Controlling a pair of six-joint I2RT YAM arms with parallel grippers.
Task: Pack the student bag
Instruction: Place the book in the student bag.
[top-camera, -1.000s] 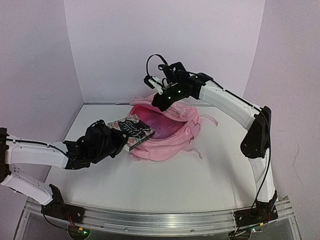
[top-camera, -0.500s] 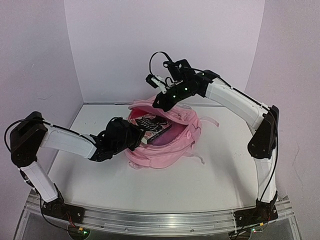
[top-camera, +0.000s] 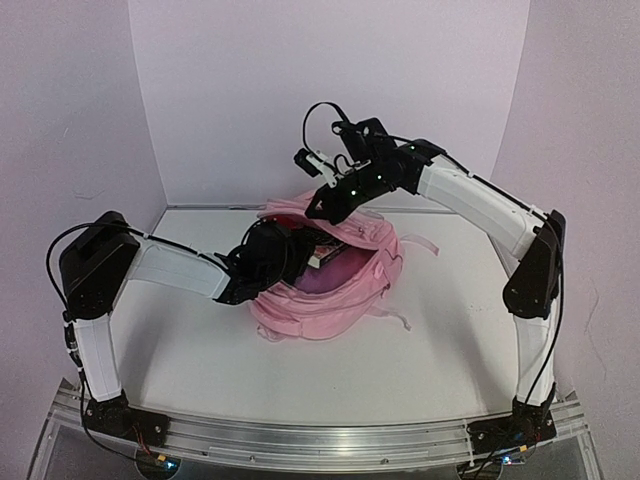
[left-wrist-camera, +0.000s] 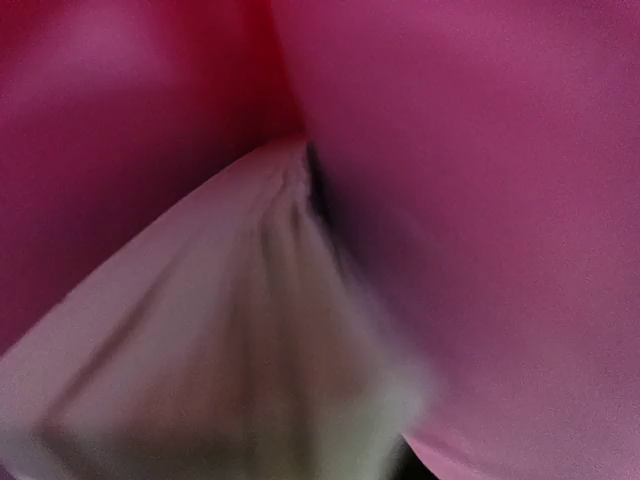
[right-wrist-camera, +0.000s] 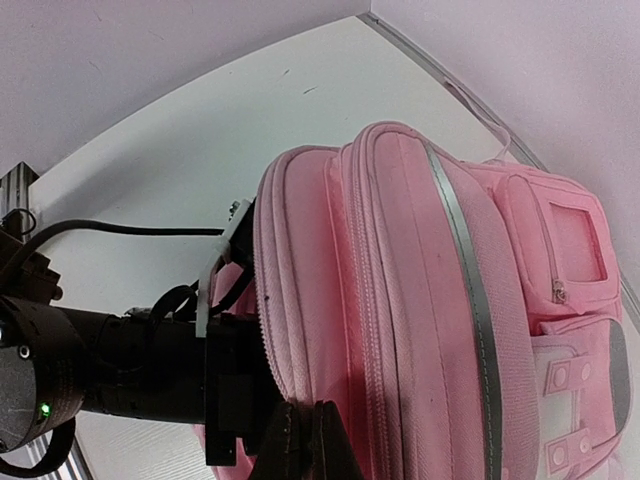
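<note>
My left gripper (top-camera: 287, 252) is buried in the mouth of the student bag (top-camera: 330, 295). I cannot tell whether its jaws are clamped or slack. Its own camera is pressed so close that I get only pink lining and a pale blurred wedge (left-wrist-camera: 230, 350), which I take to be page edges. Just ahead of the fingers a book (top-camera: 322, 250) lies tilted inside the bag, below the rim. Above and beyond it, my right gripper (right-wrist-camera: 308, 445) is pinched tight on the bag's upper rim, holding the mouth up.

These are the risks as I judge them. If the left lets go with the book tilted like this, it may slide back out instead of settling in. If I push deeper, the soft bag is held only by that one pinch. It could skid away across the table (top-camera: 300, 370) or pull free of the right fingers, and the mouth would then fold over my left wrist. Backing out blind, I could snag the lining.

The bag sits directly under both tools, slumped and soft. It is pale pink outside and deeper pink within, and it is unzipped wide. A silver strip (right-wrist-camera: 465, 270) and a front zip pocket (right-wrist-camera: 575, 250) show on its face.
</note>
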